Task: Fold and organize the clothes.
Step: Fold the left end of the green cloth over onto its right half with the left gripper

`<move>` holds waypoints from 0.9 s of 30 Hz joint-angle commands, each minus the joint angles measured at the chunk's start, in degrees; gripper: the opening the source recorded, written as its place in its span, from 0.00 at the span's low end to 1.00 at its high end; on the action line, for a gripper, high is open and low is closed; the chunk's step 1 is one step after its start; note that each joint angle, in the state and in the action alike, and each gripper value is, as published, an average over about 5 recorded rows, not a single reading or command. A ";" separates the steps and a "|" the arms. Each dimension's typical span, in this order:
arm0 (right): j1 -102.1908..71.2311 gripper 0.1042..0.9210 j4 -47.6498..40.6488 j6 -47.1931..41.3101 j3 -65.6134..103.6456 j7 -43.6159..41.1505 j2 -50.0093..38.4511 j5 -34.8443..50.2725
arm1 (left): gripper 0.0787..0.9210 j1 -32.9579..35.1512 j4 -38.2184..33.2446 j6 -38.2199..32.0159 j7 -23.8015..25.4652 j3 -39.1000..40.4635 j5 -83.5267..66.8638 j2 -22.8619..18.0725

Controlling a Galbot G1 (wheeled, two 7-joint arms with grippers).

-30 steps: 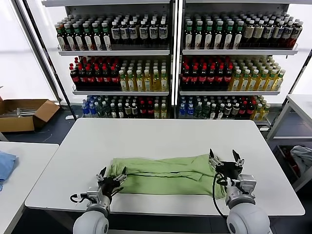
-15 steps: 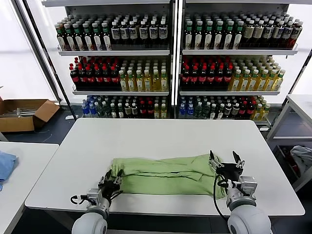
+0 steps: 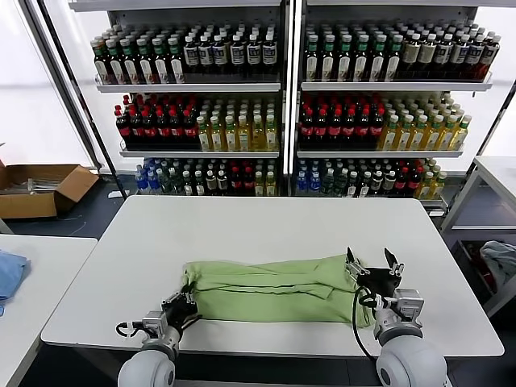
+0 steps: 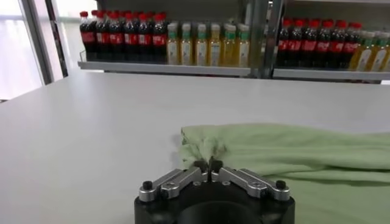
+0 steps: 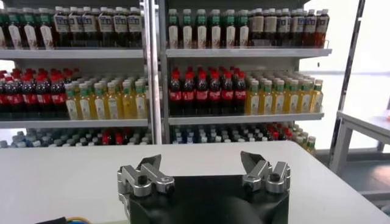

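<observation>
Folding looks partway done: green polo shirt lies as a long band near the table's front edge. Left gripper has pinched its left end; right gripper hovers wide open above the right end. Crosswise folds remain.

the polo shirt is a plain light green, with no print showing, and it lies on a white counter. the left pincer and the right pincer are black with silver-grey links. behind, the bottles stand in red, yellow, green and dark rows, beside a blue cloth and a brown cardboard box.
</observation>
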 commanded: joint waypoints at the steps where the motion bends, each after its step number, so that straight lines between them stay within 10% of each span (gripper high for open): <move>1: 0.32 0.88 -0.36 0.01 -0.08 -0.04 0.05 0.01 | 0.01 -0.52 0.25 -0.89 0.14 -2.92 -1.76 3.42; 14: 2.09 0.88 -1.50 0.24 -2.33 0.14 0.74 -0.04 | 0.01 -1.13 1.03 -0.88 0.17 -20.42 -10.90 24.33; 27: -0.01 0.88 0.10 0.46 -1.26 0.07 0.56 -0.19 | 0.01 -1.33 -4.47 0.09 -1.05 -17.65 -10.27 21.95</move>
